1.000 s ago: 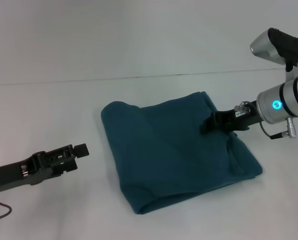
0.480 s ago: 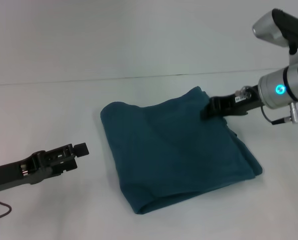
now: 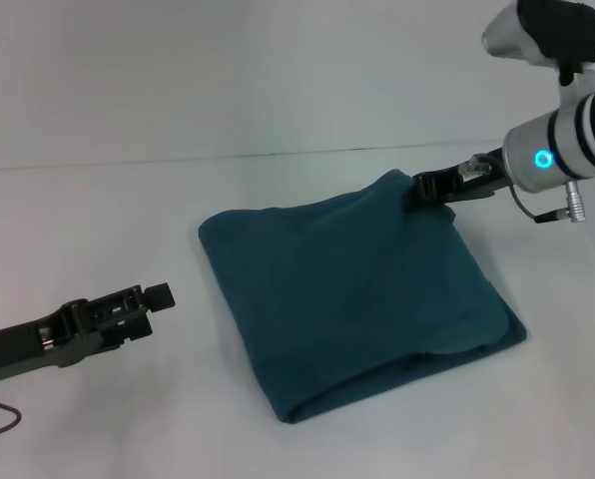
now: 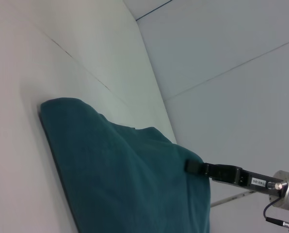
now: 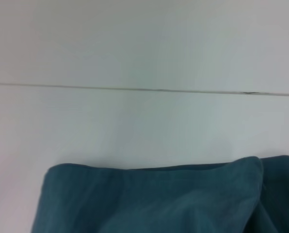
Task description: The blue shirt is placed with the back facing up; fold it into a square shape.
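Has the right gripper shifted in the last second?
Yes. The right gripper moved away from the robot, from mid-shirt to the blue shirt's far corner.

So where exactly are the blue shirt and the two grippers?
blue shirt (image 3: 352, 289), head view, middle of the folded cloth.
right gripper (image 3: 418, 189), head view, tip at the shirt's far corner.
left gripper (image 3: 159, 296), head view, tip.

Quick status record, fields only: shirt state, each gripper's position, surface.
shirt: the blue shirt lies folded into a rough square, plain side up, no lettering showing
right gripper: right gripper at the shirt's far right corner, where the cloth is slightly raised
left gripper: left gripper low over the table to the shirt's left, apart from it
surface: white table
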Tool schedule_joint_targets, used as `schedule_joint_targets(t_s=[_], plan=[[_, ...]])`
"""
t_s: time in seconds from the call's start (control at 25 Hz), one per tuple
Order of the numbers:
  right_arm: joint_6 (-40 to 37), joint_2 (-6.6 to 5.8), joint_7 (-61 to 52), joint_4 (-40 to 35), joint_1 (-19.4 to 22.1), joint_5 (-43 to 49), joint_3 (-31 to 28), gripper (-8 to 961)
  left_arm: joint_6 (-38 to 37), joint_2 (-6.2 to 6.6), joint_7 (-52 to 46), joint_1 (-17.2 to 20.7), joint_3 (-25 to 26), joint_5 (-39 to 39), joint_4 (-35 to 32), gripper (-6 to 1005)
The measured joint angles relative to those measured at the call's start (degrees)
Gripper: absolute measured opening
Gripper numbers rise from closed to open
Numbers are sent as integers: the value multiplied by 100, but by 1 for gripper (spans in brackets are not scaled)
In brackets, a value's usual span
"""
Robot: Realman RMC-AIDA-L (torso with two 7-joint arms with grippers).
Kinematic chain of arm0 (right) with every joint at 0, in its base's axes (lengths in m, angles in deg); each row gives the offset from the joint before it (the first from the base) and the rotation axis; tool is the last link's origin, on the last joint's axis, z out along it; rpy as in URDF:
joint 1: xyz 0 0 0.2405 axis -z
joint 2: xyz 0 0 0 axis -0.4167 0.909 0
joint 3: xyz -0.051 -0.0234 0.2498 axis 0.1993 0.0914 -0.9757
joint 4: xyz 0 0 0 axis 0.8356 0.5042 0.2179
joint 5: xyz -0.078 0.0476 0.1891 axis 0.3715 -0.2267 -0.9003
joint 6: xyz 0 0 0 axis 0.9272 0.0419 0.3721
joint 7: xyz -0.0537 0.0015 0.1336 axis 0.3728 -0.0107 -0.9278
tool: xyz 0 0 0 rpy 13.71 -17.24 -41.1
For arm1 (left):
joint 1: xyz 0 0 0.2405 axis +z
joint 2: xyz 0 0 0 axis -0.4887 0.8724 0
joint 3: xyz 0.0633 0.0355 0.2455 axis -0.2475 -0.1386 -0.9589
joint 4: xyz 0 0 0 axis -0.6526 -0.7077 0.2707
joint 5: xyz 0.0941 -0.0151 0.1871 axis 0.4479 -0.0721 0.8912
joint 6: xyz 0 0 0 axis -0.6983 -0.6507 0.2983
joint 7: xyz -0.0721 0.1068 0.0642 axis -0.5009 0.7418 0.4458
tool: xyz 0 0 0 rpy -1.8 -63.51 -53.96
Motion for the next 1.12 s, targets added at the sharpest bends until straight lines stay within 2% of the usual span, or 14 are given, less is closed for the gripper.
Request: schedule_joint_targets(t_s=[0.28,0.56,0.88,1.0,1.08,1.12], plan=[[232,7,-10,236,-27,4,251,51,5,0,-8,0,81,0,14,943],[311,-128,-61,580,-79,30,255,55,45,0,11,0,158,0,78,942],[1022,-78,-1041,622,-201,1378,256,339,54,0,38,-17,168,-1,158,937],[1021,-97,-1153,552,-233,1387,187,430,56,0,38,-17,175,-23,159,937],[824,-143,-1097,382,-211,1070,130,490,60,0,38,-16,176,-54,159,938],[708,-167,-1030,303,-178,883,113,490,61,0,38,-14,176,-62,159,938]])
